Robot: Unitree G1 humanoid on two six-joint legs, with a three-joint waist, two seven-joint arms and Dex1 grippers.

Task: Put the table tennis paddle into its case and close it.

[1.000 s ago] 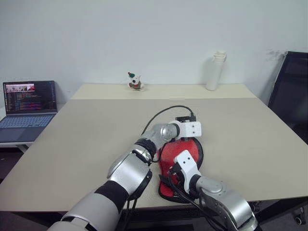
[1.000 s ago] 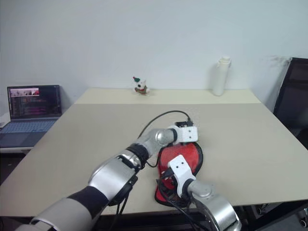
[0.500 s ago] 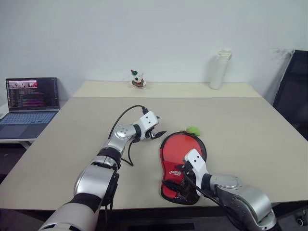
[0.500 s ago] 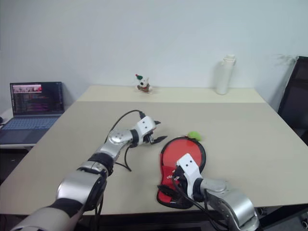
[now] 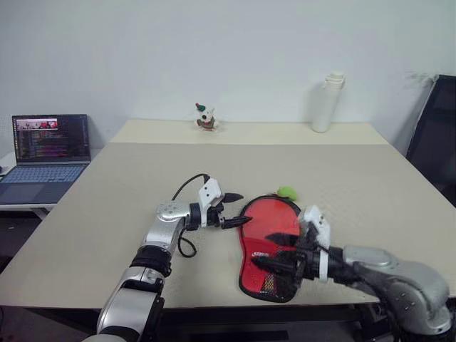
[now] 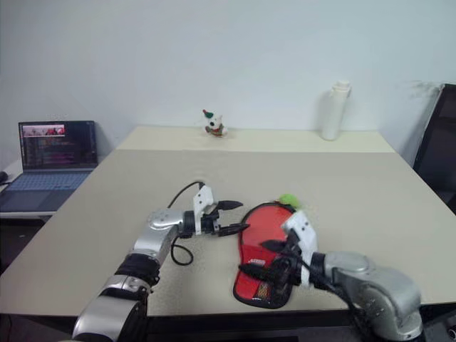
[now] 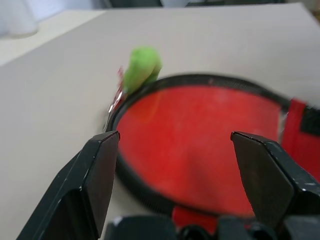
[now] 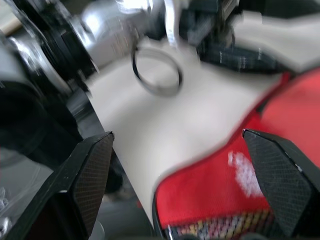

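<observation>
The case (image 5: 268,222) lies flat on the table (image 5: 128,178) near its front edge, red side up with a black rim and a mesh pocket at the near end. Its green ball charm (image 5: 286,192) rests at the far end. The table tennis paddle is hidden. My left gripper (image 5: 234,209) is open just left of the case's round end, pointing at it and holding nothing; the left wrist view shows the case (image 7: 200,140) and charm (image 7: 142,68) between its fingers (image 7: 97,170). My right gripper (image 5: 273,250) is open over the case's near half, pointing left.
A laptop (image 5: 46,146) sits on a side desk at the left. A small toy figure (image 5: 205,117) and a white bottle (image 5: 325,102) stand at the table's far edge. A black chair (image 5: 434,135) is at the right.
My left gripper has drawn back leftward off the case and rolled its wrist. My right gripper has lifted and swung right, now pointing left over the case. The case lies uncovered.
</observation>
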